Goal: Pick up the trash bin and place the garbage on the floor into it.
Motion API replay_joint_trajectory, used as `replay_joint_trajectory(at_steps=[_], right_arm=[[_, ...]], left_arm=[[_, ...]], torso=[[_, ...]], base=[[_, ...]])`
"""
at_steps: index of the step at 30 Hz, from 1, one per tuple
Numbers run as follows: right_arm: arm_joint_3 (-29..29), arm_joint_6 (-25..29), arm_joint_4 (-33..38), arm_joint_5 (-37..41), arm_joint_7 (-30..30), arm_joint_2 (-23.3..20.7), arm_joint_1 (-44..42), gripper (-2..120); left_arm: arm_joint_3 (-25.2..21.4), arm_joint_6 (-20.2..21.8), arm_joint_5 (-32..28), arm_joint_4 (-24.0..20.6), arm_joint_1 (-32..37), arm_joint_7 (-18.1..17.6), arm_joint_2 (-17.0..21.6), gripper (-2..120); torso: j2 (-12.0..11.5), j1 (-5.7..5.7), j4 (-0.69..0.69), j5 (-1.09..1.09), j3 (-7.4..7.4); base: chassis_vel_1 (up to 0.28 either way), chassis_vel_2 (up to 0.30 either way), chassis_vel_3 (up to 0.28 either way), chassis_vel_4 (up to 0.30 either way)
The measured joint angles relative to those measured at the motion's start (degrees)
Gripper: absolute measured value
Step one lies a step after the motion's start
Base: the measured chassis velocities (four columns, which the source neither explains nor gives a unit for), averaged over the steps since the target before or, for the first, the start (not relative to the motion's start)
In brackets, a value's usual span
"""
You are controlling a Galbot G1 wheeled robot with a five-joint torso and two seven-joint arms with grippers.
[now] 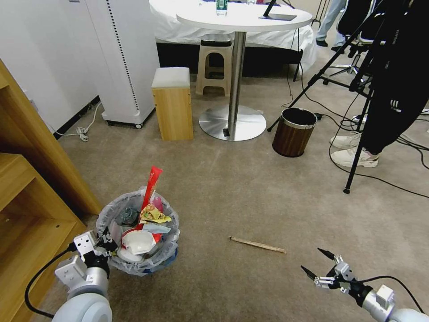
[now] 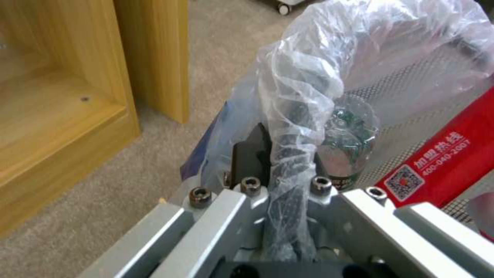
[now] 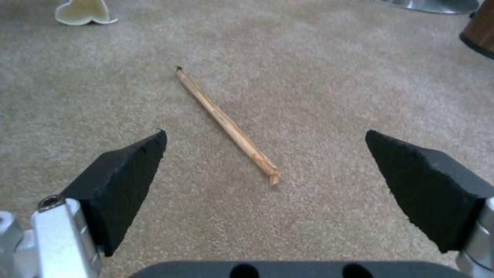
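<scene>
Crinkly plastic-lined trash bin [image 1: 138,232], litter-filled

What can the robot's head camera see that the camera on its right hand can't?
Head view alone: the left gripper clamped on the rim of the trash bin, which holds a red wrapper, plus a round white table and a wooden stool.
Right wrist view alone: the right gripper's black fingertips seen close up, spread wide.
Both: the wooden stick lying on the floor, the right gripper open near it, and the brown wood-grain bin.
</scene>
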Motion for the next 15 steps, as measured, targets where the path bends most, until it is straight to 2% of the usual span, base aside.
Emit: replay_joint_trajectory(at_steps=[15], right_arm=[[-1.6,-3.1,-4.2,-3.6,4.8,2.6,4.6,97]], left_arm=[[-0.4,-0.1,0.0,-0.7,0.2,0.1,0.5,1]], torso=[[0.0,0.00,0.00,-0.03,0.00]], base=[[0.000,0.000,0.000,0.000]])
